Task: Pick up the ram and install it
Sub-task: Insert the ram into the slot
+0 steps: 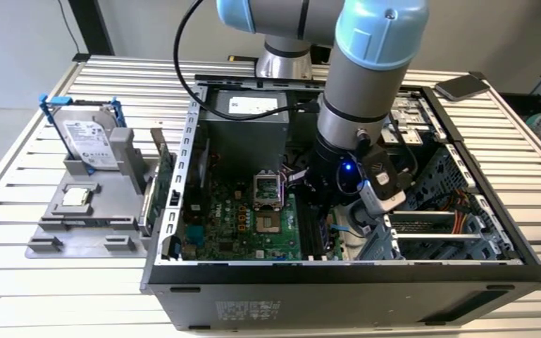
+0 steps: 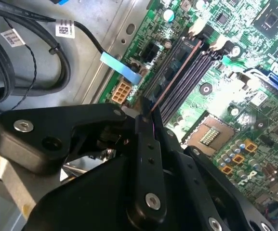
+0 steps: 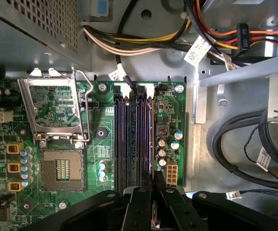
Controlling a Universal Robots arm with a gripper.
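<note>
My gripper [image 1: 332,215] reaches down inside the open computer case [image 1: 346,271], over the memory slots at the motherboard's [image 1: 251,225] right edge in the exterior view. In the first wrist view the ram [image 2: 175,77] [image 3: 151,134] shows nearly edge-on as a long thin dark strip; in the second it shows its chip-covered face. It lies along one of the black slots [image 3: 122,134], its far end at the white latch. The gripper [image 2: 146,118] [image 3: 152,185] is shut on the ram's near end, one finger on each face. Whether the ram is seated in the slot is not discernible.
The open processor socket [image 3: 61,168] lies beside the slots. Bundled power cables [image 3: 143,41] and thick black cables [image 3: 244,139] crowd the case wall. Outside the case, on the exterior view's left, a hard drive in a blue frame [image 1: 87,144] and an upright green card [image 1: 163,183] stand on a grey stand.
</note>
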